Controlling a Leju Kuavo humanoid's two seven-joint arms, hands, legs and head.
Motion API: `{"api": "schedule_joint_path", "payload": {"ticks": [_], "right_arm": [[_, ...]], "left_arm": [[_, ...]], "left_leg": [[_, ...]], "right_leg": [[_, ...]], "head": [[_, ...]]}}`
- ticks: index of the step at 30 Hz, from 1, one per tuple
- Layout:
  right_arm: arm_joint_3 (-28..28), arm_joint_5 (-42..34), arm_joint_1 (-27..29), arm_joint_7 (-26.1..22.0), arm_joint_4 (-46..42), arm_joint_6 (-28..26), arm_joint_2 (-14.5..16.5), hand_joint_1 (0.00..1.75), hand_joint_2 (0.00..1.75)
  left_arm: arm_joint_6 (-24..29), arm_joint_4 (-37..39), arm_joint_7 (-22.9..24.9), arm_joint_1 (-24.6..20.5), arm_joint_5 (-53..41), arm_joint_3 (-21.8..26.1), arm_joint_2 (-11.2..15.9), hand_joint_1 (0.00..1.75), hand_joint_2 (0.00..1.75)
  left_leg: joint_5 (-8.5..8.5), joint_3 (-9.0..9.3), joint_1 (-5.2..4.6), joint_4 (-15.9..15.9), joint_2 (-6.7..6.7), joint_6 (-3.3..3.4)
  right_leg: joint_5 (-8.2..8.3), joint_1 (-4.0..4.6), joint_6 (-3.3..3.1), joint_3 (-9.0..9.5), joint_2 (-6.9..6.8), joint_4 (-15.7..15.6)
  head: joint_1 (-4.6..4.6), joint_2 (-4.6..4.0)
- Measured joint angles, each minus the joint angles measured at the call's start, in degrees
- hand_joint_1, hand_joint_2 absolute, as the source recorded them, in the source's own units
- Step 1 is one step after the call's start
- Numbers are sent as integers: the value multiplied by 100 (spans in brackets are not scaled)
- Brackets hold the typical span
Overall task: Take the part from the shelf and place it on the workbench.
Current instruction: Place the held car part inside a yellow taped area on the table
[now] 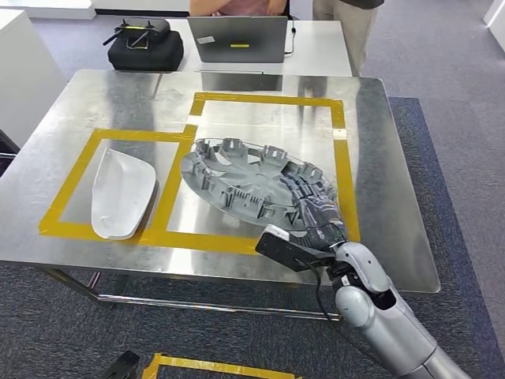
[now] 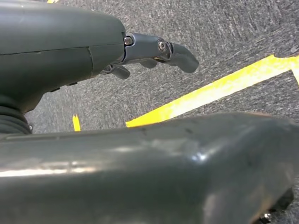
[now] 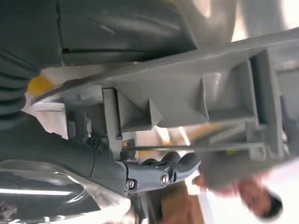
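Head view: right hand [image 1: 312, 217] grips the grey wheel cover [image 1: 250, 180], tilted over the taped workbench [image 1: 387, 181] beside a white part [image 1: 121, 193]. Left wrist view: left hand [image 2: 155, 51] holds nothing, fingers loosely extended above carpet [image 2: 229, 37]. Right wrist view: fingers [image 3: 169, 170] clasp the cover's ribbed rim.

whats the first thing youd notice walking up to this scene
The big grey wheel cover, tilted over the right yellow-taped box on the metal table, with the right hand gripping its near edge. Next, the white curved shell lying in the left taped box.
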Motion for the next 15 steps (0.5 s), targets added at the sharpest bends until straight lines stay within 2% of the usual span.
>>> {"api": "schedule_joint_path", "payload": {"ticks": [3,5,15], "right_arm": [[-66,-658,-96,368,-98,639,67,0,0],[-89,-897,-185,523,-137,854,88,0,0],[-125,-990,-300,598,-168,950,114,0,0]], "left_arm": [[27,-1,22,34,-29,73,-8,0,0],[38,-2,40,49,-46,111,-8,0,0],[39,-4,45,98,-53,172,-8,0,0]], "left_leg": [[0,1,0,0,0,0],[0,1,0,0,0,0],[1,1,0,5,0,0]], "right_leg": [[0,0,0,1,1,0],[0,0,0,2,0,0],[5,-1,6,4,1,0]], "head": [[1,0],[1,0],[1,0]]}}
